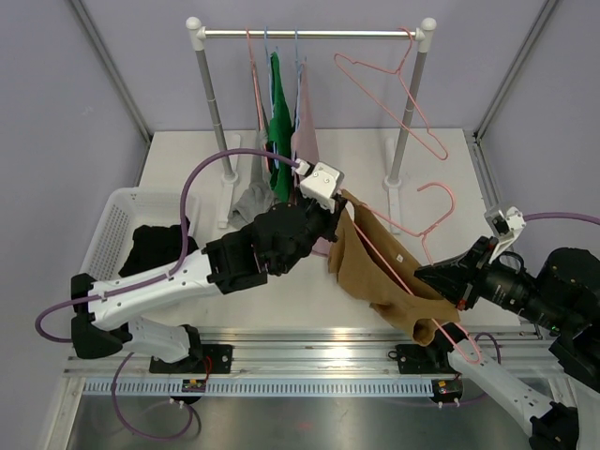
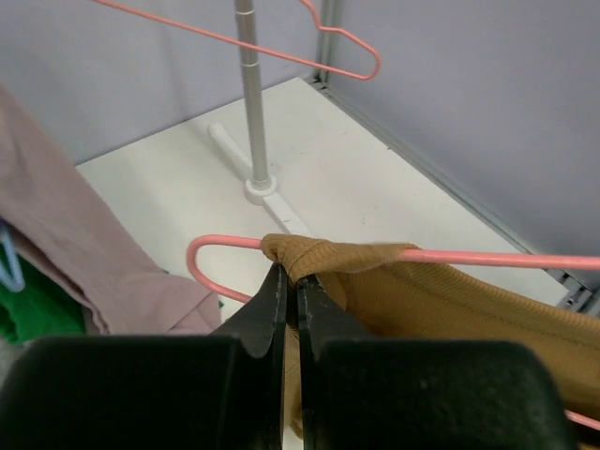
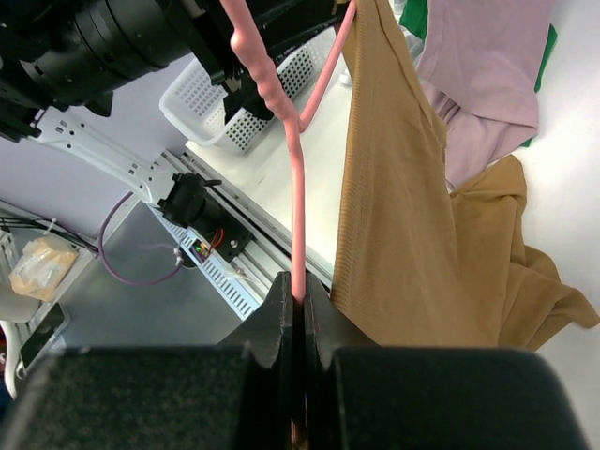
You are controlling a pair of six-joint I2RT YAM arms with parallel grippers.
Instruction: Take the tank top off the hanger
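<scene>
A tan ribbed tank top (image 1: 375, 272) hangs on a pink hanger (image 1: 441, 202) held tilted above the table's front right. My left gripper (image 1: 339, 208) is shut on the top's strap (image 2: 309, 255) where it wraps the hanger's upper end (image 2: 211, 246). My right gripper (image 1: 448, 292) is shut on the hanger's pink wire (image 3: 296, 225) just below the hook, with the tan fabric (image 3: 412, 225) hanging beside it.
A white clothes rail (image 1: 309, 34) stands at the back with green (image 1: 277, 112) and mauve (image 1: 306, 122) garments and an empty pink hanger (image 1: 394, 84). A white basket (image 1: 127, 211) holding dark clothes sits at left. The rail's right post (image 2: 251, 103) is close behind my left gripper.
</scene>
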